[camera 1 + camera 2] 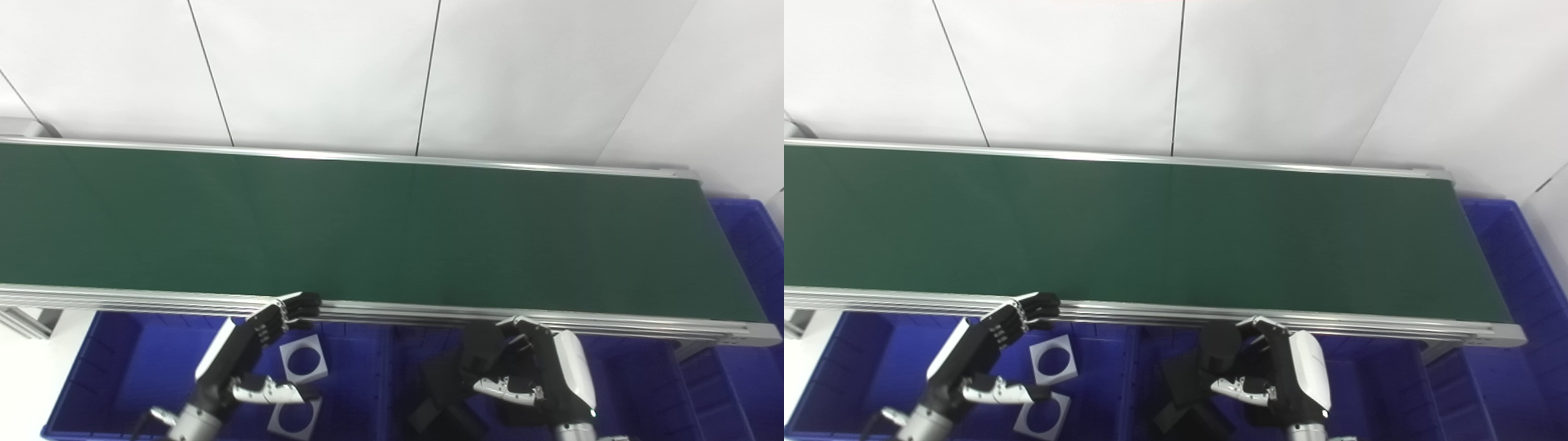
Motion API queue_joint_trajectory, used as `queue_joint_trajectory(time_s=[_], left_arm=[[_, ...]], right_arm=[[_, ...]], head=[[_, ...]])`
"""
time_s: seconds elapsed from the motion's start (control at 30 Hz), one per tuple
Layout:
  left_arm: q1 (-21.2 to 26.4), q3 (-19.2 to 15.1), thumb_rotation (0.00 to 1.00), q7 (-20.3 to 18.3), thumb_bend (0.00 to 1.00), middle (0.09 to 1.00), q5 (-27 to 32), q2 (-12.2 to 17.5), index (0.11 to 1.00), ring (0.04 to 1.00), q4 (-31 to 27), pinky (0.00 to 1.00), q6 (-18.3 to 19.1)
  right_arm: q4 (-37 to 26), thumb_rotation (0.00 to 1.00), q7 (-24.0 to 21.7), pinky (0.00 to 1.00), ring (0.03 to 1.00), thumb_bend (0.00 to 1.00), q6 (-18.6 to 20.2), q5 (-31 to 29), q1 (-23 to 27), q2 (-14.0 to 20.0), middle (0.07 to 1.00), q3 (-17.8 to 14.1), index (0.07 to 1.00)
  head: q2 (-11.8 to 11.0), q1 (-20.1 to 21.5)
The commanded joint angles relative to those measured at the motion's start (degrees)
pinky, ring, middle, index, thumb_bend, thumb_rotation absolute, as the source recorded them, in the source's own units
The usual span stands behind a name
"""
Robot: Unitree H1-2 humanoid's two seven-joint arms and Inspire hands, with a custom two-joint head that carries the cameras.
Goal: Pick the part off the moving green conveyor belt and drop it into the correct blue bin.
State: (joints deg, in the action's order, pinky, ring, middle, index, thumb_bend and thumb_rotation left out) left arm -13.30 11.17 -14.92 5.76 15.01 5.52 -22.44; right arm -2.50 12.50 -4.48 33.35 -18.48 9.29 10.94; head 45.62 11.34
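1. left blue bin [116, 367], lower left of frame, below the belt's near rail: two white square plates w/ round holes lie in it. one plate [303, 358] sits just under the rail, the other plate [294, 419] at the bottom edge.
2. left hand [245, 361], lower left-centre: arm comes up from bottom edge, hand over the left bin. fingers [300, 304] curled, tips at the near rail [398, 312]; thumb [269, 392] sticks out to the right, over the lower plate. gap between thumb & fingers, nothing held.
3. green conveyor belt [367, 226] runs across the whole middle of the frame, left edge to right, silver rails on far & near sides. no part shows on its surface in either view.
4. middle blue bin [380, 367], lower centre: dark blocks [444, 392] piled inside, shapes hard to tell apart.
5. right hand [539, 373], lower right-centre, over the middle bin just below the rail. fingers bent in toward a black part [481, 346] w/ thumb [505, 390] under; looks like it touches the part, but dark on dark, cannot tell if it grips or not.
6. another blue bin [750, 245] at the far right, past the belt's end, running down the right edge.
7. white wall panels [318, 67] fill the top of the frame.
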Motion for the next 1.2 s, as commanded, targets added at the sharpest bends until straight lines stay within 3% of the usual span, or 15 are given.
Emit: queue_joint_trajectory(time_s=[0.0, 0.13, 0.3, 0.47, 0.5, 0.57, 0.6, 0.7, 0.9, 1.17], left_arm=[[1.4, 0.4, 0.13, -2.3, 0.87, 0.827, 0.4, 0.1, 0.776, 0.801, 0.8, 0.74, -1.1], [2.2, 0.7, 0.12, -2.9, 0.88, 0.829, -0.6, -0.1, 0.785, 0.8, 1.8, 0.74, -0.7], [2.7, 1.2, 0.12, -2.6, 0.87, 0.856, -4.5, -0.1, 0.802, 0.827, 2.2, 0.76, -0.2], [2.5, 1.3, 0.12, -2.9, 0.87, 0.861, -5.5, -0.2, 0.814, 0.836, 1.7, 0.78, 0.1], [2.5, 1.4, 0.12, -3.0, 0.87, 0.859, -5.5, -0.2, 0.817, 0.835, 1.7, 0.78, -0.2], [2.3, 1.5, 0.11, -3.1, 0.87, 0.857, -5.3, -0.2, 0.823, 0.833, 1.4, 0.77, -0.1], [2.0, 1.5, 0.14, -3.1, 0.88, 0.857, -5.3, -0.2, 0.828, 0.832, 1.0, 0.77, 0.1], [1.5, 1.5, 0.16, -3.2, 0.89, 0.856, -5.0, -0.2, 0.834, 0.831, 0.0, 0.77, 0.3], [0.6, 1.6, 0.2, -3.5, 0.89, 0.867, -4.6, -0.4, 0.85, 0.837, -0.5, 0.76, -1.3], [-0.3, 1.6, 0.23, -4.0, 0.91, 0.878, -3.8, -0.8, 0.863, 0.85, -1.7, 0.77, -1.3]], right_arm=[[-0.5, 0.0, 1.7, 0.39, 0.432, 0.51, -2.6, 1.1, 0.8, 0.6, 0.528, -0.5, 0.464], [0.3, 0.0, 0.5, 0.37, 0.433, 0.51, 0.9, 3.6, 1.1, 1.2, 0.529, -0.5, 0.469], [0.6, 0.0, -1.1, 0.45, 0.441, 0.51, 3.1, 5.3, 1.3, 1.7, 0.522, -0.5, 0.487], [0.6, 0.0, 0.1, 0.45, 0.429, 0.51, 1.1, 4.6, 0.6, 1.7, 0.535, -0.6, 0.498], [-0.5, 0.0, -0.4, 0.46, 0.501, 0.52, 1.4, 4.2, 0.0, 1.6, 0.527, -0.7, 0.49], [-2.5, 0.1, -1.1, 0.52, 0.614, 0.52, 1.6, 3.1, -1.2, 1.5, 0.658, -0.8, 0.494], [-3.3, 0.19, -1.3, 0.58, 0.689, 0.69, 1.0, 2.4, -1.8, 1.7, 0.715, -0.9, 0.64], [-5.2, 0.33, -1.5, 0.65, 0.762, 0.79, -0.4, 1.3, -3.2, 2.2, 0.775, -0.7, 0.744], [-9.0, 0.49, -1.6, 0.69, 0.815, 0.9, -2.7, -0.3, -6.3, 2.9, 0.844, -0.5, 0.816], [-9.1, 0.58, 0.3, 0.67, 0.798, 0.96, -7.7, 0.7, -8.1, 2.9, 0.843, 0.6, 0.837]], head=[[0.0, -0.1], [-0.2, -0.1], [-0.1, -0.4], [-0.3, 0.0], [-0.3, 0.0], [-0.4, 0.2], [-0.3, 0.3], [-0.2, 0.6], [-0.2, 1.4], [0.1, 1.2]])
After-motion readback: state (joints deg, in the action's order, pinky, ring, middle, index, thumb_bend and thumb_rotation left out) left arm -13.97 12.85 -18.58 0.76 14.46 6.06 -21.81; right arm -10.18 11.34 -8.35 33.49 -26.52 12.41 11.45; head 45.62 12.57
